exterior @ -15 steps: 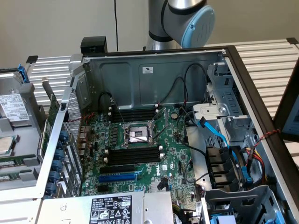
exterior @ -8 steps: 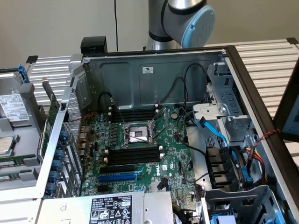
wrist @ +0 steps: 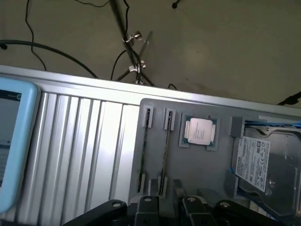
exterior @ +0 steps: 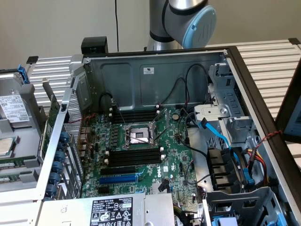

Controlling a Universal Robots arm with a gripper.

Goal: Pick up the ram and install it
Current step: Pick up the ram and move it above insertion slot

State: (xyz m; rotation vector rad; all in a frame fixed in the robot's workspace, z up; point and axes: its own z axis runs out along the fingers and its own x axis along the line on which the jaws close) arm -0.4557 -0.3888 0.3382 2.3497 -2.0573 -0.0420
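You're on the pick step. The gripper (wrist: 168, 210) hangs over the tray (wrist: 207, 179) with nothing visibly in it, and you can't tell whether it's open or shut. The ram (wrist: 165, 150) stands on edge in a tray slot, just ahead of the gripper and apart from it. A second slot (wrist: 145, 146) just beside it seems to hold another stick.

Judgement: install hasn't begun, since the board's (exterior: 175, 157) black memory slots (exterior: 134, 156) look bare in the exterior view. A grasp here calls for squaring up across the thin edge, centred along the stick and clear of the neighbour.

Further along the tray sit the CPU (wrist: 200, 131), then the drive (wrist: 257, 160). The tray lies on a slatted metal table (wrist: 84, 141), and the case (exterior: 141, 80) lies open on the slats too. Past the table edge there's beige floor (wrist: 225, 42), a tripod (wrist: 134, 52) and loose cables (wrist: 42, 49).
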